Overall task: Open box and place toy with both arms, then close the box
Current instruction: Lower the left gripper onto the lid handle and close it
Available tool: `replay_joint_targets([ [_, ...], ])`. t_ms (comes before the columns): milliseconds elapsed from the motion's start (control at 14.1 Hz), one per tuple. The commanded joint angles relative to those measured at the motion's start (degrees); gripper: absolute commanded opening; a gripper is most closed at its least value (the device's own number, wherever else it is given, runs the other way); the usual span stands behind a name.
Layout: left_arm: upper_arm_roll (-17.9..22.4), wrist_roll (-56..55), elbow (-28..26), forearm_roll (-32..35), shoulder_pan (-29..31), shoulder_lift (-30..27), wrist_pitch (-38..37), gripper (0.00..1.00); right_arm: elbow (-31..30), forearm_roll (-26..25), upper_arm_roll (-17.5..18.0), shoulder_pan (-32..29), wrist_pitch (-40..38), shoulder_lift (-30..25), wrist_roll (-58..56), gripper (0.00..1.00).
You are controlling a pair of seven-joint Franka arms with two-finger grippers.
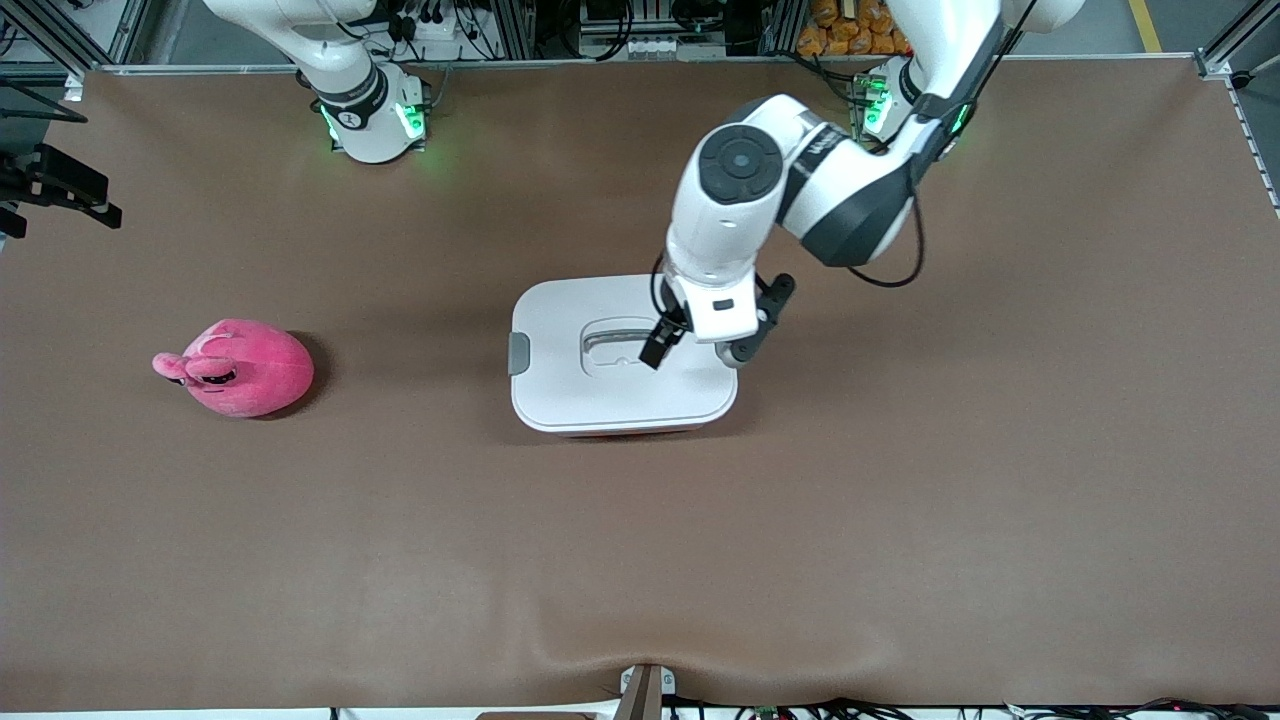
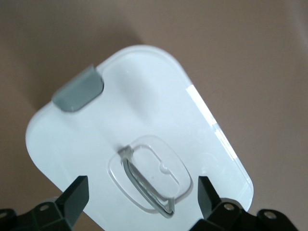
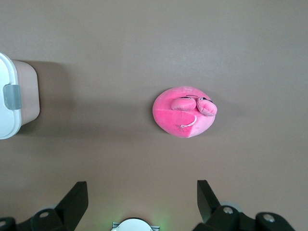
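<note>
While your left gripper [image 1: 700, 347] hangs released over the lidded box [image 1: 560, 400] mid-table, your right gripper [image 3: 139, 202], also released, waits high above the toy [image 1: 240, 368] near the right arm's table edge.

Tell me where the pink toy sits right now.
In the front view the toy lies on the bare table toward the right arm's end, apart from the closed box at mid-table. The right wrist view shows it untouched.
</note>
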Motion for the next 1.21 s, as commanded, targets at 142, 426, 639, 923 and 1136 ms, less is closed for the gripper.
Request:
replay_joint_targets([
  [142,0.87,-12.71,1.97,1.14,-3.43,3.63,3.78,1.00,1.10,-0.15,0.50,-1.25,-0.45,0.98,0.18,1.00],
  [426,0.87,-23.26,1.88,1.05,-4.23,4.08,4.22,0.86,1.10,-0.15,0.50,-1.33,-0.45,0.98,0.18,1.00],
  [639,0.87,-30.38,1.88,1.05,-4.31,5.04,4.22,0.82,1.10,-0.15,0.50,-1.33,-0.45,0.98,0.18,1.00],
  [923,0.96,-34.52,1.88,1.14,-5.19,6.45,4.22,0.74,1.10,-0.15,0.50,-1.33,-0.36,0.98,0.18,1.00],
  [1136,0.96,-37.95,1.88,2.01,-5.19,6.89,5.18,0.69,1.10,-0.15,0.49,-1.33,-0.45,1.06,0.18,1.00],
])
